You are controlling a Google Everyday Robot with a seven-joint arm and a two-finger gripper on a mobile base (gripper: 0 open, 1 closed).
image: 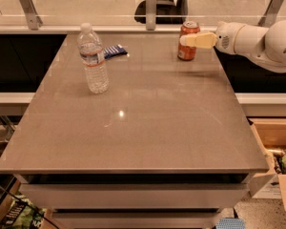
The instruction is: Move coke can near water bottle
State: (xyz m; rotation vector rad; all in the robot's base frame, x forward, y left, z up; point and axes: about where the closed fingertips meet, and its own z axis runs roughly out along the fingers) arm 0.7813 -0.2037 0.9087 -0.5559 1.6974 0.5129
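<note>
- The can (186, 53) stands upright near the far right corner of the bench (148, 132), just in from the far edge.
- The gripper (193, 40) reaches in from the right edge and lies across the can's upper front, just below the silver top. I cannot tell whether it has closed on the can or merely sits against it.
- The step in hand looks like securing the can. A firm, level hold would be wise before any lift, since a light can tips easily.
- The bottle (93, 58) stands upright near the far left corner, well apart from the can.
- The carry should run leftward along the far edge, raised only slightly.
- A blue packet (115, 50) lies just beside the bottle on its right, so set the can down short of both.
</note>
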